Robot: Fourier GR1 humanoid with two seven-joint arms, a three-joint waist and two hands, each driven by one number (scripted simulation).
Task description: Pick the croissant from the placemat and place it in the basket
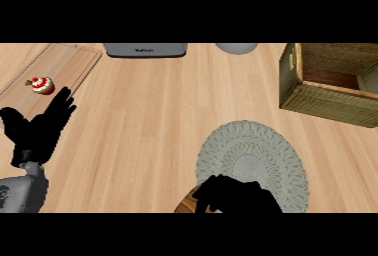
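Pale wood planks make up the counter (148, 130) I am looking steeply down on. My right hand (240, 196) sits at the lower edge, on the near rim of the placemat, its fingers curled downward over something brown. That brown shape (187, 202) pokes out at the hand's left side, and I take it to be the croissant; most of it is hidden under the hand, so I cannot tell how much of it the fingers actually wrap.

Spreading out from that hand is the placemat (255, 150), an oval of grey-green woven rings lying flat on the wood. Beyond it, toward the upper right, stands the basket (325, 102), a woven box with a dark inside, well apart from the hand and the mat.

My left hand (40, 130) shows at the left side, fingers straight and pointing up, resting and holding nothing. Just above its fingertips is a small red and white cupcake (41, 85) on a wooden board (70, 60). Along the far edge I see a grey appliance (145, 49) and a rounded grey object (237, 47), both cut off.
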